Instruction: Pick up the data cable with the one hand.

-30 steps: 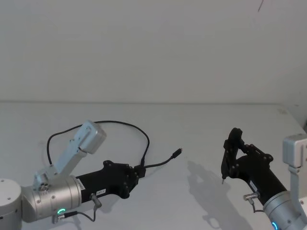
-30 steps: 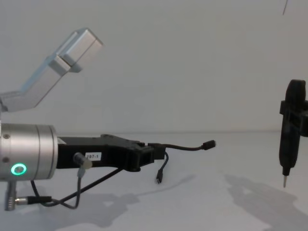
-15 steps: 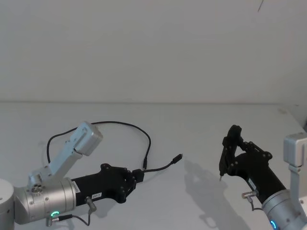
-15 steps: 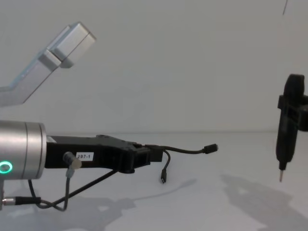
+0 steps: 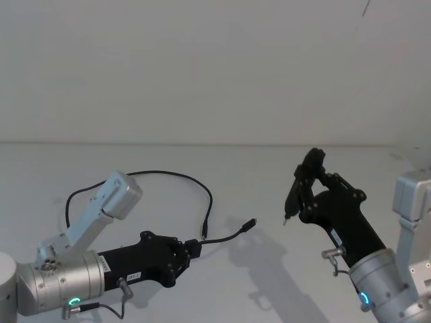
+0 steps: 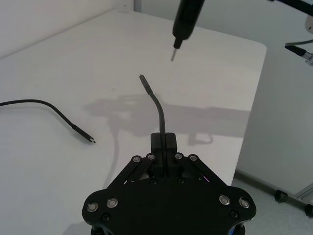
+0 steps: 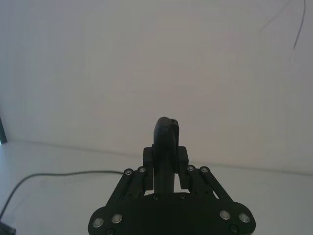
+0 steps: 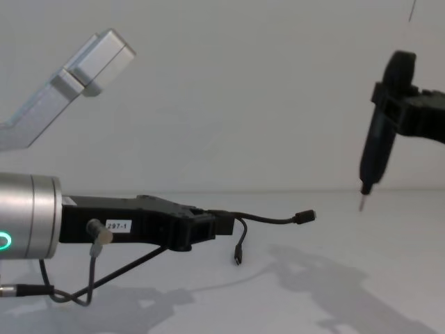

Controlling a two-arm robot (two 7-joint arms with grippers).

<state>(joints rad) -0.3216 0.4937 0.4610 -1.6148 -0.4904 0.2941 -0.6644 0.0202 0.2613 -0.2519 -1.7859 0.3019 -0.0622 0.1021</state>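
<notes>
Since half a second ago the right gripper [image 5: 308, 194] has risen and swung toward the middle of the counter [image 5: 236, 168]. In the chest view it now sits higher and farther from the right edge [image 8: 391, 104]. The black rod [image 5: 300, 188] it carries has tipped over, so its pale tip slants down toward the robot's left. The left gripper [image 5: 191, 247] has hardly shifted, low over the counter near the robot's left side, and the cable [image 5: 209, 202] hangs from it much as before.

The left jaws are closed on the thin cable, as seen from the left wrist [image 6: 164, 143]. From there one short end [image 8: 271, 218] juts forward, and its plug [image 8: 304, 217] is up in the air, clear of the counter. A second plug [image 8: 238, 259] shows just below and beside the jaws, though whether it touches the counter cannot be told. The long part of the cable curves away across the counter and back behind the left arm.

The right jaws are closed on the rod, one finger at each side of it [image 7: 166, 157]. The rod's tip [image 6: 173, 55] hangs in the air beyond the raised plug [image 6: 143, 78], near it but apart.
</notes>
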